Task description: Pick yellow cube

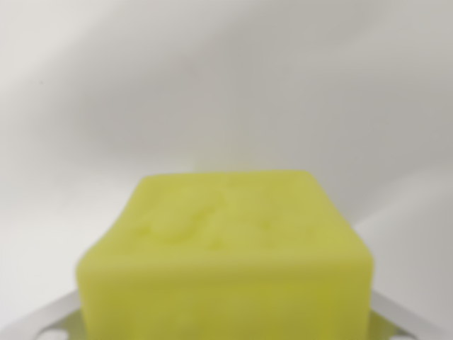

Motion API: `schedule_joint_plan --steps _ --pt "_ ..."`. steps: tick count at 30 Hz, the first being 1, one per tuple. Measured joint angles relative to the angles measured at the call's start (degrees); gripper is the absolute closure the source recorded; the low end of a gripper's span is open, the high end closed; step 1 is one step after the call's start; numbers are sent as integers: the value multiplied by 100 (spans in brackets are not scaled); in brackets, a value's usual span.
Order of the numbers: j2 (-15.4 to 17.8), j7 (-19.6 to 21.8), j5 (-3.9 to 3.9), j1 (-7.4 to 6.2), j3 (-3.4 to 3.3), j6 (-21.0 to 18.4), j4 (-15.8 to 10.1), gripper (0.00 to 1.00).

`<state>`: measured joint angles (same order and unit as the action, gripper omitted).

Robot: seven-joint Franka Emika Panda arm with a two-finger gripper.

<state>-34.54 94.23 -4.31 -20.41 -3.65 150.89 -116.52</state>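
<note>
A soft-edged yellow foam-like cube [226,255] fills the lower centre of the wrist view, blurred by closeness, sitting directly ahead of the camera and between two pale gripper fingers [46,315] whose tips show at the wrist view's left and right bottom corners; the gripper [226,327] itself is mostly hidden behind the block, and whether its fingers are pressing the cube's sides or merely flanking them cannot be told; the cube looks roughly square, with no clear long axis; behind it lies only a plain white backdrop [226,78], and nothing shows there to crowd a lift, though where the worktop begins is unclear.
</note>
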Motion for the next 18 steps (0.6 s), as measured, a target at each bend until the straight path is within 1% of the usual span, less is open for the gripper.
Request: schedule_joint_plan --steps 18 --pt "576 74 110 15 1 -453 -121 100"
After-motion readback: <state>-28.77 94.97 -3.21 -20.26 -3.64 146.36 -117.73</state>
